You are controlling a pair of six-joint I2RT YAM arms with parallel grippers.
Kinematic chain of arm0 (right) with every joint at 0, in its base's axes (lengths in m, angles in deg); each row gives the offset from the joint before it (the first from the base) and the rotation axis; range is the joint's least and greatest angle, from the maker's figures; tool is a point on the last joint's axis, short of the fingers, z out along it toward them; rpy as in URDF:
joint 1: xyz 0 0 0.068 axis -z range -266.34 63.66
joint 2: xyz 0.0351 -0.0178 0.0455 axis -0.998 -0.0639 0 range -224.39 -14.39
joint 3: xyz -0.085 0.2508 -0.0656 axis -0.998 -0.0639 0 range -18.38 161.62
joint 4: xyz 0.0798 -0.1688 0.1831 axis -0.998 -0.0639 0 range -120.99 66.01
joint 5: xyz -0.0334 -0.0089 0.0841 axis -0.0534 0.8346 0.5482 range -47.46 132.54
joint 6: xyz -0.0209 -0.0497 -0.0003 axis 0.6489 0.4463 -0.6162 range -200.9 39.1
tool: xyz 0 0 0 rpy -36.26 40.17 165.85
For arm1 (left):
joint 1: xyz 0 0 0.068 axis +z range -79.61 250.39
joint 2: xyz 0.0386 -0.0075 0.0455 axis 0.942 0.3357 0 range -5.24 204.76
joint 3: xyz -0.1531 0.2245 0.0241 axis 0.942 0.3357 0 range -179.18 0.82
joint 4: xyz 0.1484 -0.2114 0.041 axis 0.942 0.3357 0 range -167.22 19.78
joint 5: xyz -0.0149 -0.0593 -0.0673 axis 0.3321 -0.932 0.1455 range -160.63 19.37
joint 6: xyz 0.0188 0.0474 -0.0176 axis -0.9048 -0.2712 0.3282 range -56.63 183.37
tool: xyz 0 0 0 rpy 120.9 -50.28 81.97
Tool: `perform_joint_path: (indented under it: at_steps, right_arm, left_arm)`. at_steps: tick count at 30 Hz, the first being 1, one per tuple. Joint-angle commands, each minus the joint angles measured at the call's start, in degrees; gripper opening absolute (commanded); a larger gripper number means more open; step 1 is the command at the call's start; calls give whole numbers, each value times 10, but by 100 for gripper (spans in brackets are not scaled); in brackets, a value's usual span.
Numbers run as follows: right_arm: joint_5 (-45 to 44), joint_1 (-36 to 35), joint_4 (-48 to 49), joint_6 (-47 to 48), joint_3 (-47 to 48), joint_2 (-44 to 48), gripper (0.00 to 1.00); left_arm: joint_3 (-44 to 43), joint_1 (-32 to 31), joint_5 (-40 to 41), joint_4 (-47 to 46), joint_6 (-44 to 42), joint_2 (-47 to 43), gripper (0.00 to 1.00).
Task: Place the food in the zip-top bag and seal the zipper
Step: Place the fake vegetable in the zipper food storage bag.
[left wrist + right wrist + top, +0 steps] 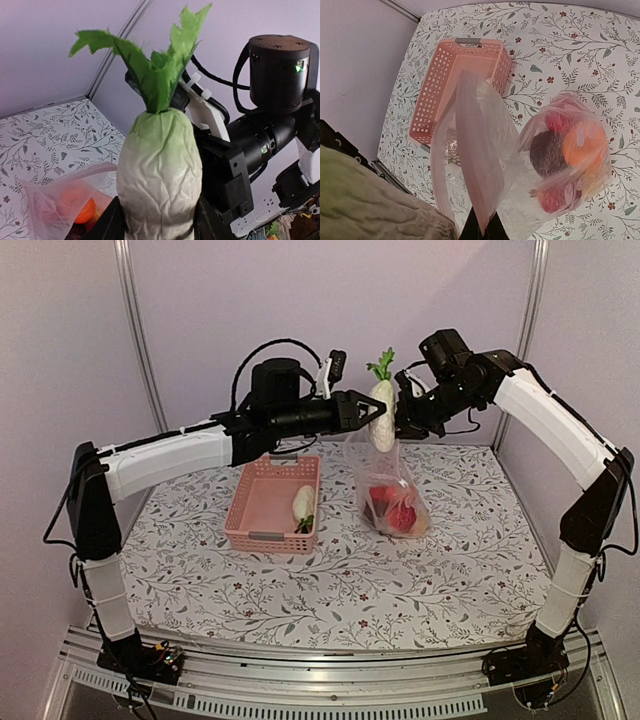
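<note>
My left gripper is shut on a white radish with green leaves, held upright above the mouth of the zip-top bag; the radish fills the left wrist view. My right gripper is shut on the bag's top edge and holds the bag hanging, its bottom resting on the table. Red, orange and dark purple pieces lie in the bag's bottom. A second radish lies in the pink basket.
The pink basket stands left of the bag on the flower-patterned table. Purple walls close the back and sides. The two grippers are close together above the bag.
</note>
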Motion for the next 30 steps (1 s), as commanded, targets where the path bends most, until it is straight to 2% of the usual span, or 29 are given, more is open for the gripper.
perform_joint_path:
  at_steps: [1,9,12,15,22,28,30]
  right_arm:
    - [16,-5,3,-11,13,6,0]
    - [19,-5,11,-21,12,11,0]
    - [17,-4,12,-22,8,14,0]
    - [17,-5,16,-25,5,17,0]
    - [19,-5,23,-27,-2,19,0]
    - [23,-5,34,-27,-13,20,0]
    - [26,-5,39,-29,-17,21,0]
  left_arm:
    - [27,-8,23,-32,-7,3,36]
    - [53,-8,51,-17,6,6,58]
    - [50,-7,69,2,7,5,69]
    - [38,-8,78,24,0,2,73]
    - [15,-7,120,63,-46,-34,76]
    - [-17,-5,232,231,-68,-63,75]
    - [-8,-5,241,266,-70,-72,74]
